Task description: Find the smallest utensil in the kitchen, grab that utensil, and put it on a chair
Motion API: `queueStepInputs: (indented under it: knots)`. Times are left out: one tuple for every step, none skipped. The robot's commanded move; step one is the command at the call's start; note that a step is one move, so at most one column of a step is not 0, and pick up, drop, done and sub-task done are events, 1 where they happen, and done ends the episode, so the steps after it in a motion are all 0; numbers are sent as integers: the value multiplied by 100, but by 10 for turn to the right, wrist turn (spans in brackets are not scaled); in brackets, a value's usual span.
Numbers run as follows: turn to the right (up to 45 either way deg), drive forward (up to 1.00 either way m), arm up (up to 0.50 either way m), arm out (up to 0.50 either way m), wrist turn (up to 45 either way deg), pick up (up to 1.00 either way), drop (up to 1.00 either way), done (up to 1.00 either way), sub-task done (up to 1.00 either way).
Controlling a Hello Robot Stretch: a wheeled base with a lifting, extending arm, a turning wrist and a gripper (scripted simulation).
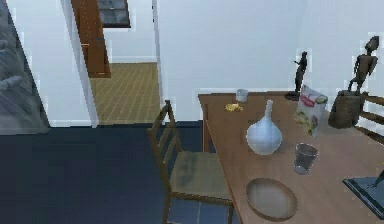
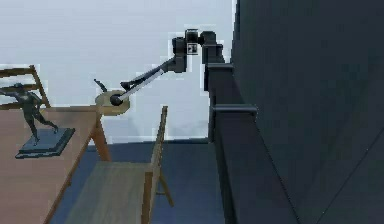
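On the forward view's near table (image 1: 235, 140) edge lies a shallow brown dish (image 1: 254, 198) with only its own surface showing inside. Just beyond it stands a clear glass (image 1: 305, 158); what it holds cannot be told. Farther on come a white narrow-necked vase (image 1: 265, 133), an upright box (image 1: 312, 108), and near the far edge a small grey cup (image 1: 241, 95) with a yellow scrap (image 1: 234, 106) just beside it. A wooden chair (image 1: 198, 175) stands close against the table's left edge. Bare dark floor lies open from it to a doorway (image 1: 125, 85) on the far left. In the arm side view a slat-backed chair (image 2: 150, 165) is nearest, facing a table corner, with a strip of floor between it and the arm (image 2: 225, 120). Farther out, a round tan dish (image 2: 115, 105) sits at that corner. A thin dark piece (image 2: 100, 86), possibly the utensil, rises from the dish. Its long axis is tilted, with the upper end toward the view's left. The gripper (image 2: 122, 90) reaches down-left to this dish; how its fingers stand, and whether it holds anything, cannot be told.
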Motion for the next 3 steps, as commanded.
queueStepInputs:
  knots:
    - [0,0,-50,0,0,0,0,0,0]
    - [0,0,0,0,0,0,100,0,0]
    - [0,0,0,-10,0,0,0,0,0]
